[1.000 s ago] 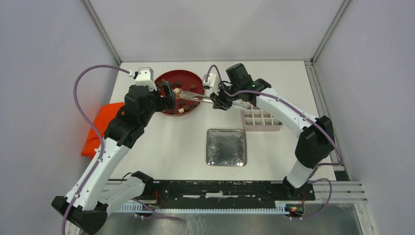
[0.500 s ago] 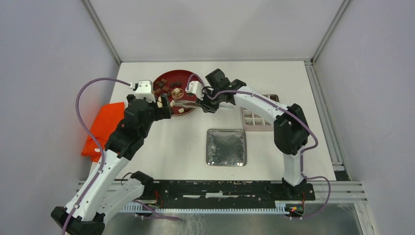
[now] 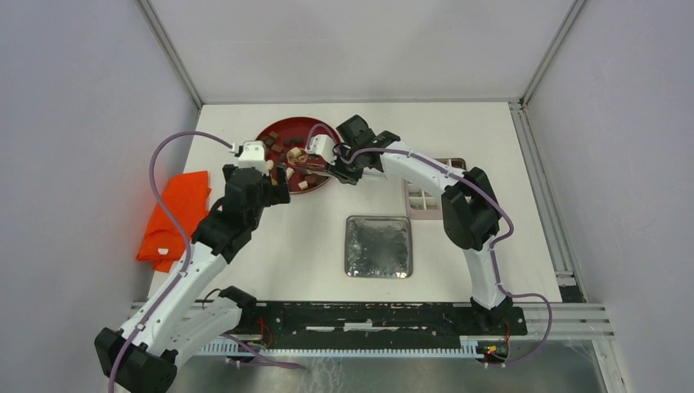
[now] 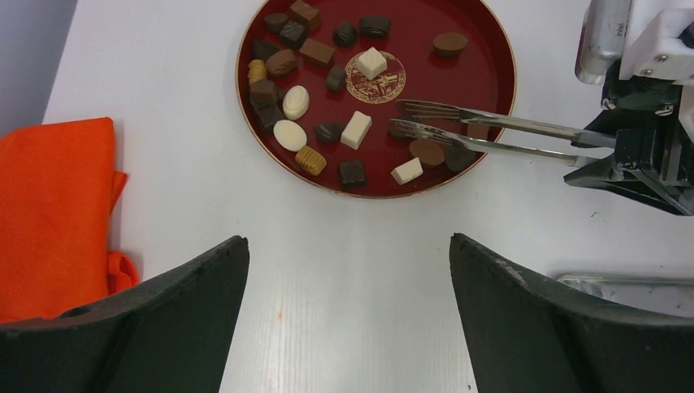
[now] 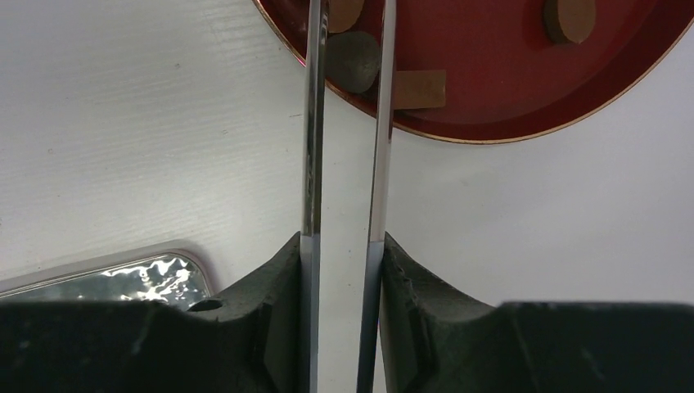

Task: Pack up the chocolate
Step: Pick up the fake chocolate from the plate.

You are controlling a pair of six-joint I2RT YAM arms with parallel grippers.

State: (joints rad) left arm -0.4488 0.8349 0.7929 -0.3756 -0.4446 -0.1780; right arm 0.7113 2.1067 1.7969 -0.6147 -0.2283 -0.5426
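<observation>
We are watching the right gripper (image 5: 340,270) squeezing a pair of long silvery metal tongs (image 5: 312,164), its fingers pressing the two arms partly together. It is reaching the tips in over the round dark-red plate (image 4: 479,78), presumably because the bite-size chocolate pieces (image 4: 295,102), dark brown, light brown and cream-white, are too small for the fingers themselves. Every piece we are seeing is lying on that plate, most crowding the side farthest from the tongs. The left gripper (image 4: 344,254) is hanging just off the plate's near rim, jaws spread wide and holding nothing, seemingly waiting. A folded orange cloth (image 4: 53,213) is lying left of the plate. A pale pinkish grid box (image 3: 421,203), right of the plate, is sitting half hidden behind the right arm, so we are not making out its contents. The right wrist view is cutting off the tong tips, and we are unable to tell whether a piece is caught between them.
</observation>
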